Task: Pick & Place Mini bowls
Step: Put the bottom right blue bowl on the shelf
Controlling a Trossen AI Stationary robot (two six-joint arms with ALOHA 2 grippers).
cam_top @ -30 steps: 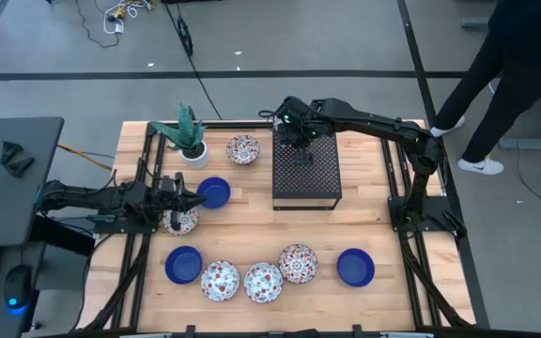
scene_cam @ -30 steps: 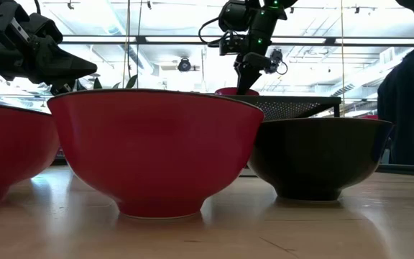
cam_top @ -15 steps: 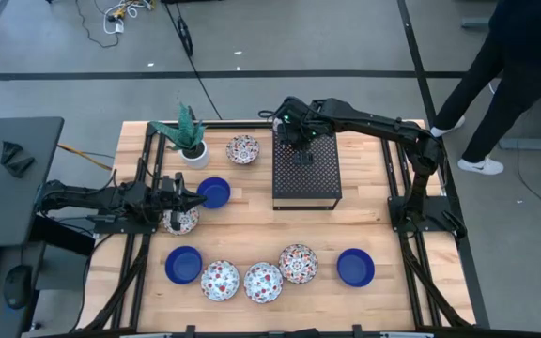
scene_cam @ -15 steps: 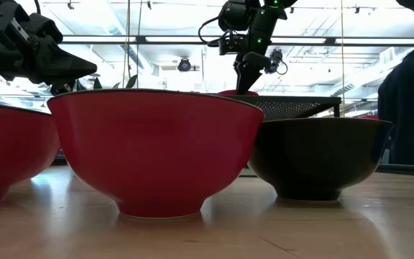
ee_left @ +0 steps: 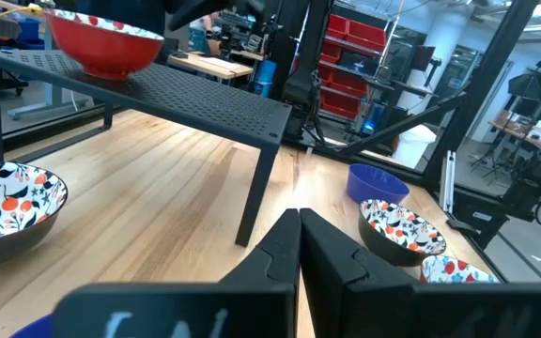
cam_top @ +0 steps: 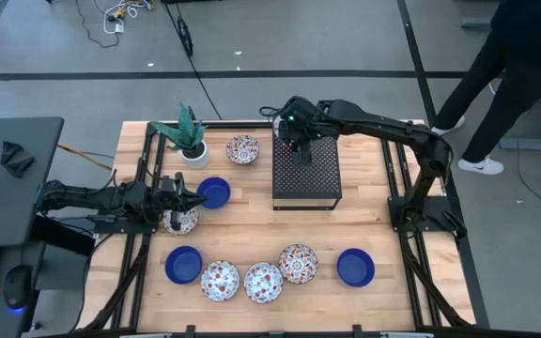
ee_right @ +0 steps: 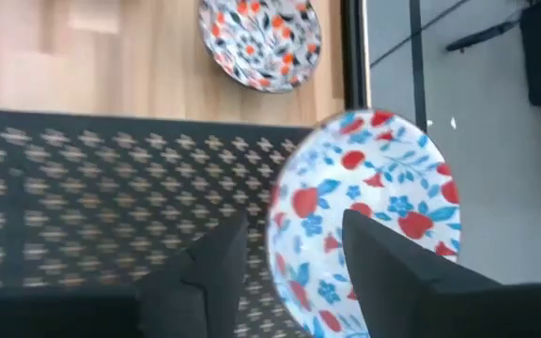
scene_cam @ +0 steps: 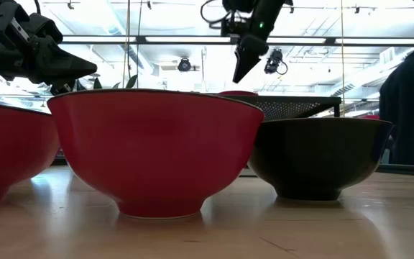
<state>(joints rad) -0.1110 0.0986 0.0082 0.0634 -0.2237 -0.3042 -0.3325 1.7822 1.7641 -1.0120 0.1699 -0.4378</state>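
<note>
The right gripper (scene_cam: pixel 240 66) has lifted since the earlier frame, its fingers now spread wide above a floral bowl (ee_right: pixel 369 221) at the far edge of the perforated black stand (cam_top: pixel 306 178). The left gripper (cam_top: pixel 198 195) is closed near the table's (cam_top: pixel 374 235) left edge. On the table lie five floral bowls (cam_top: pixel 242 149) and three blue bowls (cam_top: pixel 355 267).

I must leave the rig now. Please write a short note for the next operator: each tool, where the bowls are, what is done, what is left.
Right tool: open, raised above the far end of the black rack; it has let go of a patterned bowl, which sits on the rack.
Left tool: shut, empty, waiting at the table's left beside a blue bowl.
Done: one bowl on the rack.
Left: eight bowls on the table: a patterned one near the plant, two by the left tool, five in the near row.
</note>
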